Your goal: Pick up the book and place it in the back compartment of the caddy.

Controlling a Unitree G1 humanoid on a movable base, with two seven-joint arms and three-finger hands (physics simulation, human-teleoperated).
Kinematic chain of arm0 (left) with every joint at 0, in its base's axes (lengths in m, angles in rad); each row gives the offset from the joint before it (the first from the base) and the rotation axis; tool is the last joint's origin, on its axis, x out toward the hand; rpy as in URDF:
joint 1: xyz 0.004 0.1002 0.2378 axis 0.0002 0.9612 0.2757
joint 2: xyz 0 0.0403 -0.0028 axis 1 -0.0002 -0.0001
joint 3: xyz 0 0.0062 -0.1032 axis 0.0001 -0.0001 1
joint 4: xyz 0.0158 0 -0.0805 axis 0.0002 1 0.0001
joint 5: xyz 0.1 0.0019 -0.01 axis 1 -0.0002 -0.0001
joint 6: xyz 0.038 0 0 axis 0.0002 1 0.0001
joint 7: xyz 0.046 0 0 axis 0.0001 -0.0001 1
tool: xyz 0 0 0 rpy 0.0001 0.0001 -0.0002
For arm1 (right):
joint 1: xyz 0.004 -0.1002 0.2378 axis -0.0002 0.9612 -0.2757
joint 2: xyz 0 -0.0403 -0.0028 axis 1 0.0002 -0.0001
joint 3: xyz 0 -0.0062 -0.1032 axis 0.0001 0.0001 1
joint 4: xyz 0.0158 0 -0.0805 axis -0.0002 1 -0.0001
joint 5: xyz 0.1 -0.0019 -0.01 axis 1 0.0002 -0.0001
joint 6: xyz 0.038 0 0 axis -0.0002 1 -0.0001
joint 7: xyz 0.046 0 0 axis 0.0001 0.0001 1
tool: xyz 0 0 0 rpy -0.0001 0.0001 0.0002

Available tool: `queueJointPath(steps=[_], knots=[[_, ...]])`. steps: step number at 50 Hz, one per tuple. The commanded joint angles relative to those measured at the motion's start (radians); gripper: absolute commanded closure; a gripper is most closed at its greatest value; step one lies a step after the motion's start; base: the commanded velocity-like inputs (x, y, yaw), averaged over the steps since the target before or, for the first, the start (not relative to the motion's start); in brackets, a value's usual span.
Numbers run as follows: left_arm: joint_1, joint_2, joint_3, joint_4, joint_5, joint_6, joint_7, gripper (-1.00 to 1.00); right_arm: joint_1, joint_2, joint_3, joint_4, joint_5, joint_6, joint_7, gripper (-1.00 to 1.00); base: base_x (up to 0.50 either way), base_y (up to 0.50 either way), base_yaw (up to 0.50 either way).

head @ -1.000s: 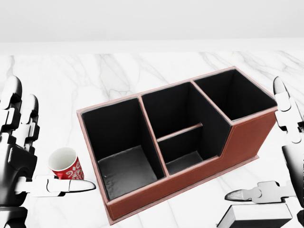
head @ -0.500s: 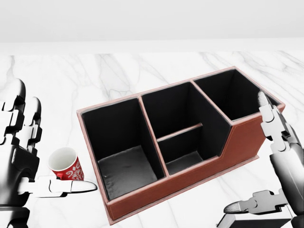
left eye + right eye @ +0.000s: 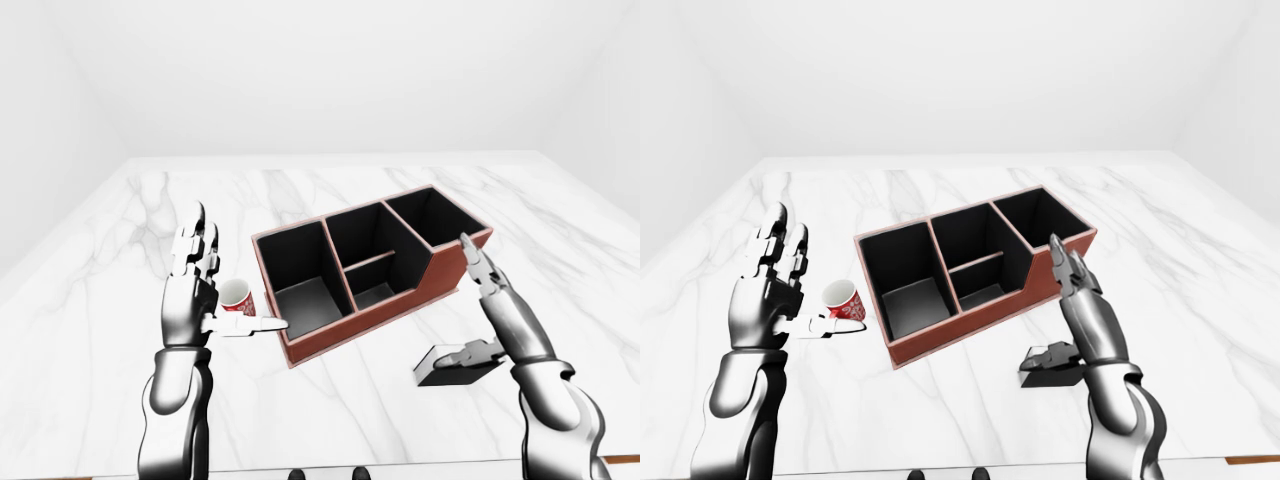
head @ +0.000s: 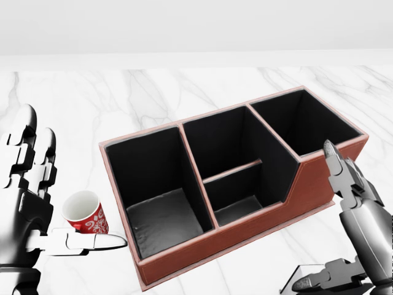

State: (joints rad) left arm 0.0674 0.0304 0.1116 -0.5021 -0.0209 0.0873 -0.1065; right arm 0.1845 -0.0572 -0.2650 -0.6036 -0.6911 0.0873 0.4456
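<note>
Fingers of both hands spread open, right hand point(image 3: 490, 320) over book point(image 3: 452, 366), beside caddy point(image 3: 365, 270).

White marble table point(image 3: 120, 260), plain white walls point(image 3: 300, 70)

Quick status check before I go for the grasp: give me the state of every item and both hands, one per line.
book: flat on the table, not lifted, thumb of the right hand above it.
caddy: upright, all compartments empty.
cup: upright, beside the left thumb.
left hand: open, holding nothing.
right hand: open over the book, not closed.
</note>
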Motion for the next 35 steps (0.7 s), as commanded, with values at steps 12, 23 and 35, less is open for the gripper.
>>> queueJointPath(steps=[12, 23, 35], knots=[[-0.005, 0.002, 0.007, -0.004, -0.004, 0.0, 0.001, -1.0, 0.036, 0.01, 0.006, 0.055, -0.074, 0.0, 0.012, -1.0, 0.0, 0.0, 0.0], [-0.003, 0.001, 0.004, -0.004, -0.002, 0.0, 0.001, -1.0, 0.037, 0.006, -0.001, 0.096, -0.093, 0.0, -0.003, -1.0, 0.0, 0.0, 0.0], [-0.005, 0.002, 0.005, 0.002, -0.003, 0.0, 0.0, -1.0, 0.037, -0.001, 0.0, 0.152, -0.117, 0.0, -0.027, -1.0, 0.0, 0.0, 0.0]])
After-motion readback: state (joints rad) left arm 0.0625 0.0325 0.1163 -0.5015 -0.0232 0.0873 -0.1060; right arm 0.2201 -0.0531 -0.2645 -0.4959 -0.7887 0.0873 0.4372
